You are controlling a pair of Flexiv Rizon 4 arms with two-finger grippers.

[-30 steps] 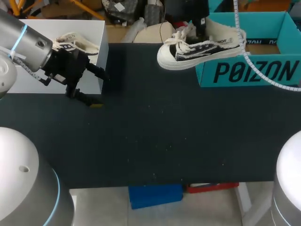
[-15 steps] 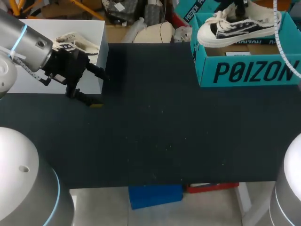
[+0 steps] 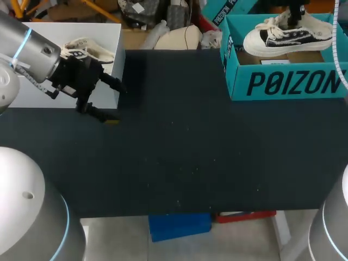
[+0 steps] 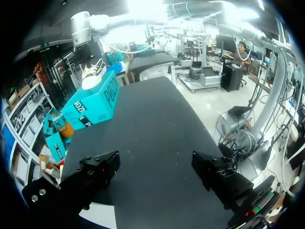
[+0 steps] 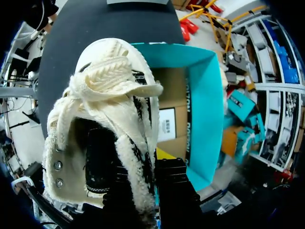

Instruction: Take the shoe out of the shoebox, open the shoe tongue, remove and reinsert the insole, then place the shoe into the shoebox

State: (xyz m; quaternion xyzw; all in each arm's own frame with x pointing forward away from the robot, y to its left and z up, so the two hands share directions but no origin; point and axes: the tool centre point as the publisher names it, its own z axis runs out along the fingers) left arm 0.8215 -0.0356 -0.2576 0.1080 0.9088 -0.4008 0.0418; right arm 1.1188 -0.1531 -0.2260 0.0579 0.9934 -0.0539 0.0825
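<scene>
A black-and-cream sneaker (image 3: 285, 35) with fleecy lining hangs over the open teal shoebox (image 3: 288, 81) at the table's far right. My right gripper (image 3: 296, 13) is shut on it. In the right wrist view one finger is inside the shoe (image 5: 114, 109) and the other outside its side wall, so the gripper (image 5: 138, 176) pinches that wall, with the shoebox (image 5: 205, 95) beneath. My left gripper (image 3: 111, 103) stands open at the table's left with nothing in it. From the left wrist view the gripper (image 4: 157, 167) faces the bare mat, with the shoebox (image 4: 93, 102) and shoe (image 4: 93, 71) far ahead.
A white box (image 3: 32, 65) sits at the back left beside my left gripper, with a second cream shoe (image 3: 87, 50) on it. The dark mat (image 3: 179, 152) stretches between the two boxes.
My right arm has carried the shoe rightward and back, from above the mat's far edge to over the shoebox. The left arm has not moved.
</scene>
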